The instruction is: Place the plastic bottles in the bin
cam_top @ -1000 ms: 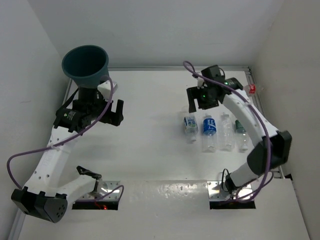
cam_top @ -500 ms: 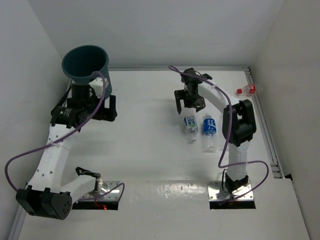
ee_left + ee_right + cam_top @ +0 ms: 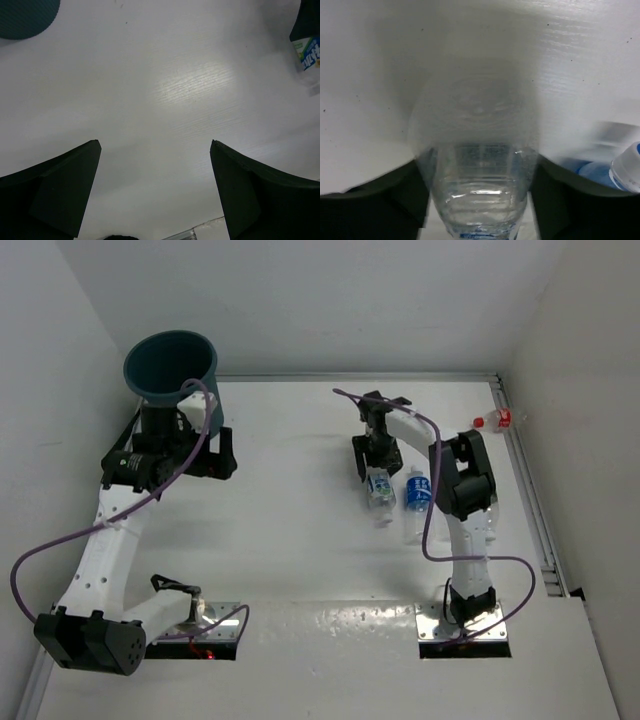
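Table [image 3: 290,540]: white, matte, fills most of the top view.

Bin [image 3: 170,365]: dark teal, round, tapered, wider at the rim. Upright at upper left of the top view, on the table's far left corner. Interior dark; contents cannot be made out. Also a teal patch in the upper left corner of the left wrist view.

Left gripper [image 3: 154,150]: just below the bin in the top view. Jaws wide apart over bare table, holding nothing.

Right gripper [image 3: 480,170]: right of centre in the top view, down over the white-label bottle [image 3: 380,490]. One dark finger [image 3: 375,200] on each side of the clear ribbed body. Jaws partly open, closing on the bottle.

Bottles: two showing, small and clear, lying side by side on the table right of centre, well apart from the bin. Blue-label bottle [image 3: 418,495] just right of the first.

Red object [image 3: 503,418]: tiny, at the table's right edge, upper right.
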